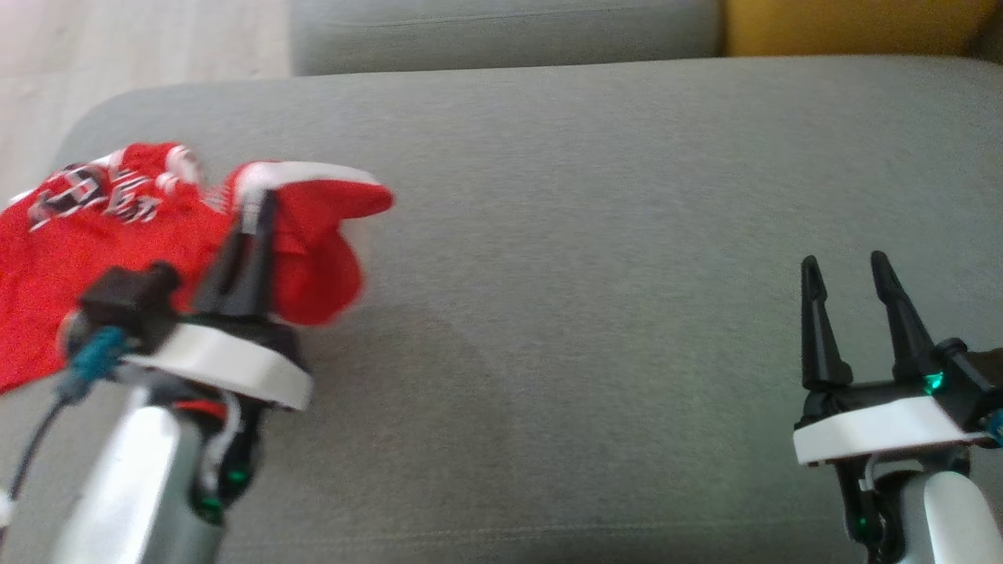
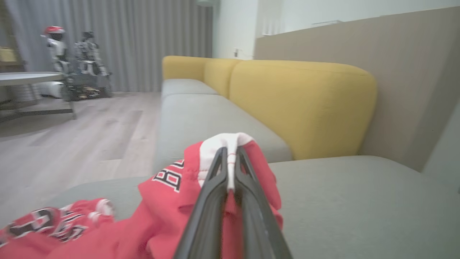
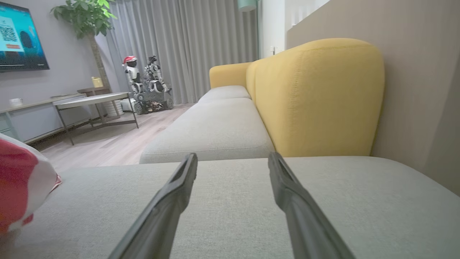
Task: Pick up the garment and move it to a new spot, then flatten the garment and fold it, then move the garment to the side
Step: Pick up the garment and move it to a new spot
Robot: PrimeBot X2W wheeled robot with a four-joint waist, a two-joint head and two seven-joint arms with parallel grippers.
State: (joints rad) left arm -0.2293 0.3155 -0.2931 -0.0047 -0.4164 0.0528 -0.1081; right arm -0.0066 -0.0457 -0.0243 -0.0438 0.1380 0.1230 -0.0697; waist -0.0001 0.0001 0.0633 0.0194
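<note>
The garment (image 1: 117, 227) is a red jersey with white trim and black lettering, bunched at the left end of the grey sofa cushion (image 1: 595, 235). My left gripper (image 1: 265, 200) is shut on its white-trimmed edge and holds that part raised above the seat; the left wrist view shows the fingers pinching the white band of the garment (image 2: 169, 212) at the left gripper (image 2: 230, 149). My right gripper (image 1: 845, 262) hovers open over bare cushion at the lower right, far from the cloth. In the right wrist view the right gripper (image 3: 233, 158) is open and a bit of the garment (image 3: 21, 180) shows at the left edge.
Yellow backrests (image 3: 316, 100) line the sofa's far side, with more grey seat cushions (image 3: 215, 133) beyond. Wooden floor (image 2: 72, 144) lies past the cushion's left edge, with a low table (image 3: 93, 100) and parked robots (image 3: 143, 82) by the curtains.
</note>
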